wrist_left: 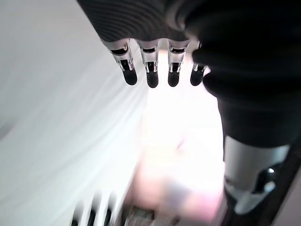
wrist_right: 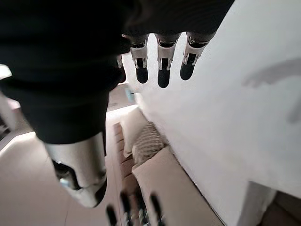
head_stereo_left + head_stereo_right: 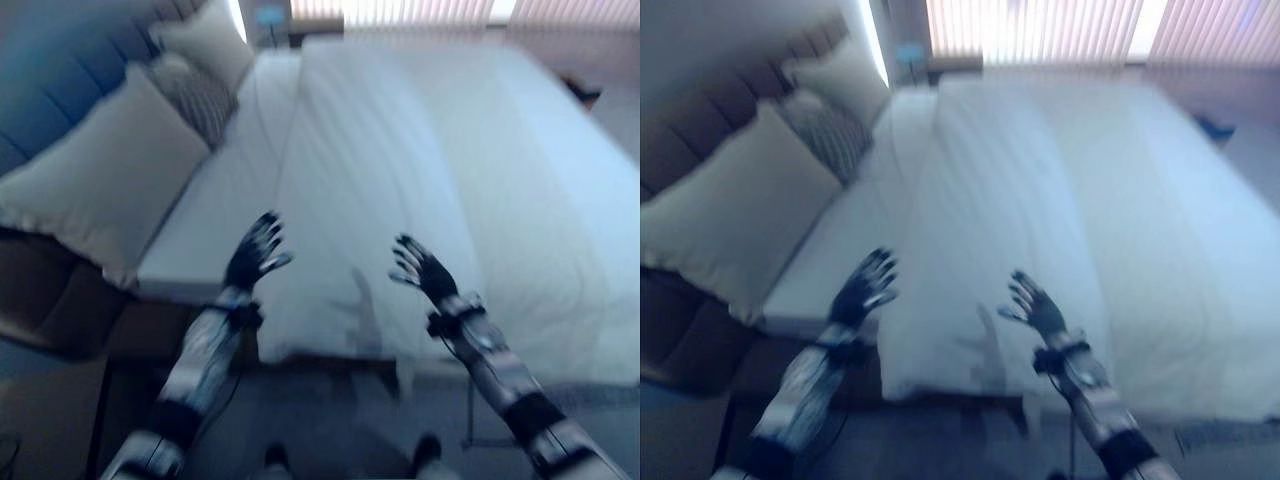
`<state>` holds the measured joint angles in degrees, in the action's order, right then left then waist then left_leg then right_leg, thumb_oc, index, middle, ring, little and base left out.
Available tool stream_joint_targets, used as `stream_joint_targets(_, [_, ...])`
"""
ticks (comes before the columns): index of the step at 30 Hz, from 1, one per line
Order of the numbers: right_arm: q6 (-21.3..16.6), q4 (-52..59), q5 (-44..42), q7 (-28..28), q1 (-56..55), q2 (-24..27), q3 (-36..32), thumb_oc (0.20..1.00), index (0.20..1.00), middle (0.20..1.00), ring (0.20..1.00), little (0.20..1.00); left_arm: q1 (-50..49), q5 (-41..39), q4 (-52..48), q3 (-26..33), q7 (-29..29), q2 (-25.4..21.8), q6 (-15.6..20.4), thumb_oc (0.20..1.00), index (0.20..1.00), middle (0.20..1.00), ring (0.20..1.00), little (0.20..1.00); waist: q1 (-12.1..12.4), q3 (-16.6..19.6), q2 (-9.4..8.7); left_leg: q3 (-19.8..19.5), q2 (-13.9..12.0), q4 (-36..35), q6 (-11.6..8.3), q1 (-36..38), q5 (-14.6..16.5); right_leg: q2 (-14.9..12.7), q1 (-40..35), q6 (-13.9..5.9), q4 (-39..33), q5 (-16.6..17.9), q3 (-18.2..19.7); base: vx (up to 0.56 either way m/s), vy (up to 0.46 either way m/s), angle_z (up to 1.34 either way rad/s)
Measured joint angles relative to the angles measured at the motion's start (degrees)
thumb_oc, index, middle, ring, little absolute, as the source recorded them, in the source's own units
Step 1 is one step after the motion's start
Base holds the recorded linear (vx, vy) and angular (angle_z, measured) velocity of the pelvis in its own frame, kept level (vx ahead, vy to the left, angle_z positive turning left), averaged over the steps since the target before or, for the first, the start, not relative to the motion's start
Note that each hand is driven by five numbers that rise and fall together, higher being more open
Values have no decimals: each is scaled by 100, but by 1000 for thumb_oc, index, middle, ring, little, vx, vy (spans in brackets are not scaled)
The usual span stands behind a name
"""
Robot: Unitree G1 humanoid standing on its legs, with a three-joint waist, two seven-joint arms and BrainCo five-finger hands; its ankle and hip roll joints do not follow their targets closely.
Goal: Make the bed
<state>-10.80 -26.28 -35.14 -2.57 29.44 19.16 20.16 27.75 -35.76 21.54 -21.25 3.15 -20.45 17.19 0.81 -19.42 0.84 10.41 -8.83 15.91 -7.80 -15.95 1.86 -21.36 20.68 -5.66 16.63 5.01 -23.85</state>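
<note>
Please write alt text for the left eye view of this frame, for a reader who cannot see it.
Both robot hands, the left hand and right hand, hover open and empty above the near edge of a white duvet spread over a bed. To the robot's left, two plain pillows and a patterned cushion lean against the blue headboard.

The duvet [image 3: 420, 150] is plain white, and the sheet [image 3: 215, 215] beside it toward the headboard [image 3: 55, 70] is white too. The headboard is dark blue-grey. Against it lean two plain cream pillows [image 3: 100, 180], with a dark-and-white patterned cushion [image 3: 195, 95] between them. The blinds [image 3: 1060, 25] beyond the duvet are pale pinkish with vertical stripes.
</note>
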Motion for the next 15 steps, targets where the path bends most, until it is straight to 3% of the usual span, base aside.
stream_joint_targets(6, [9, -441, -43, 461, 1335, 221, 149, 1000, 1000, 1000, 1000, 1000, 1245, -242, 320, -344, -370, 296, -5, 1000, 1000, 1000, 1000, 1000, -27, -1029, -7, -192, 7, 1116, 77, -1549, 74, -280, 1517, 250, 1124, -170, 281, -198, 9, 7])
stream_joint_targets(15, [9, -863, -109, 679, 2883, 261, 594, 1000, 1000, 1000, 1000, 1000, 2246, -992, 1106, -580, -552, 366, -54, 1000, 1000, 1000, 1000, 1000, -133, -1205, -64, -606, -110, 3204, 153, -3789, 743, -547, 3669, 432, 2954, -700, 820, -61, -35, 1])
